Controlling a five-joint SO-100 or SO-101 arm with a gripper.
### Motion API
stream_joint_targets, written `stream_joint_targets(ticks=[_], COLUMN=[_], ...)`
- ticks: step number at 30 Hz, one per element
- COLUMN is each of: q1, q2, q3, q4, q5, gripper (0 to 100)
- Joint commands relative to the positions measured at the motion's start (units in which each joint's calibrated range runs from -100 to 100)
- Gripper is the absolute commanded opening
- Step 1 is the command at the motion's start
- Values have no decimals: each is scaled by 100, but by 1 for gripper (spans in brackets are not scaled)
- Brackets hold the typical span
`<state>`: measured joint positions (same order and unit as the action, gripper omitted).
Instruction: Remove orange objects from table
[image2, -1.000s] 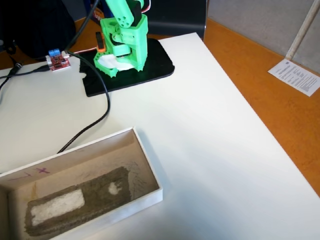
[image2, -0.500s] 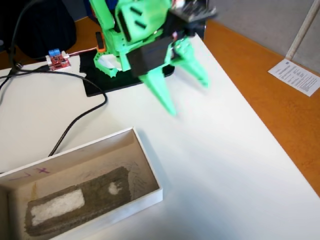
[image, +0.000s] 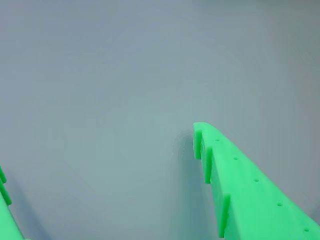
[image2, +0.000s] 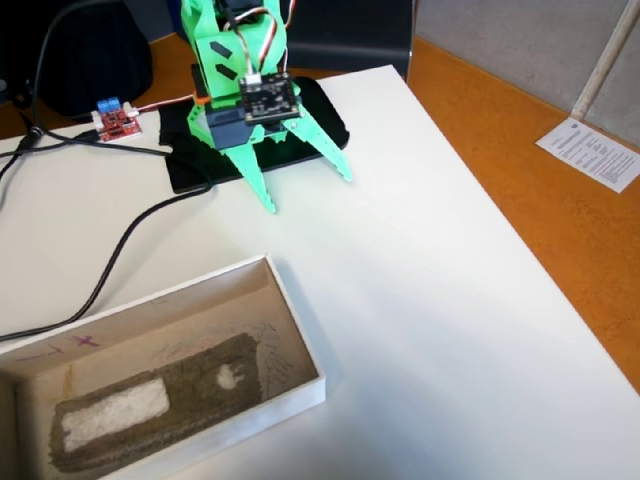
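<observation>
The orange fuzzy lump shows in neither view. My green gripper (image2: 308, 193) hangs open and empty over the white table (image2: 430, 260), near the arm's base at the far side in the fixed view. In the wrist view the gripper (image: 95, 150) has one green finger (image: 240, 185) at the lower right and the tip of the other at the lower left edge, with only bare white tabletop (image: 125, 75) between them.
A shallow white cardboard box (image2: 300, 330) with a grey scribbled floor lies at the near left. A black mat (image2: 190, 165) sits under the arm base. Black cables (image2: 120, 255) and a red board (image2: 115, 120) lie at the left. An orange-brown surface (image2: 530, 190) with a paper (image2: 590, 150) lies beyond the table's right edge.
</observation>
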<state>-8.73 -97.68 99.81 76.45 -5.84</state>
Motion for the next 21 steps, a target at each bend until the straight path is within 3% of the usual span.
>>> stream_joint_targets(ticks=[1, 21], q1=[-55, -210], q2=[-89, -89], q3=[-20, -20], q4=[36, 36], q5=[-278, -322], gripper=[41, 41])
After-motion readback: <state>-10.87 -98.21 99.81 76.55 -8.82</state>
